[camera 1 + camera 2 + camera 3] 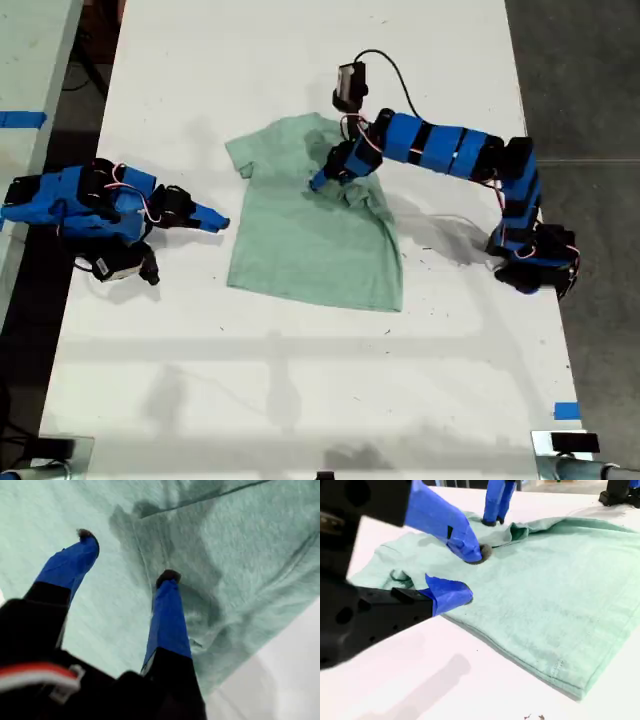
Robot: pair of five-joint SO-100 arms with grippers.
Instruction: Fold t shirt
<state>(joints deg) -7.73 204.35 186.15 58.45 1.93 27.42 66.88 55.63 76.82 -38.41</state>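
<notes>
The pale mint-green t shirt (300, 235) lies flat on the white table (300, 380), its neck toward the far end. On the exterior view's right, its sleeve is bunched into folds (368, 197). My first gripper (322, 180) (127, 555) is open, both fingertips down on the fabric beside that bunched sleeve. My second gripper (218, 221) (475, 575) is mostly closed low over the table at the shirt's edge on the exterior view's left, nothing between its fingers. The second wrist view shows the t shirt (555, 590) spread out, with my first gripper (495, 520) standing on it at the far side.
The first arm's base (530, 262) stands at the table edge on the exterior view's right. A cable loops over its wrist camera (349, 85). Blue tape (566, 410) marks the near corner on that side. Another table (30, 90) adjoins on the exterior view's left.
</notes>
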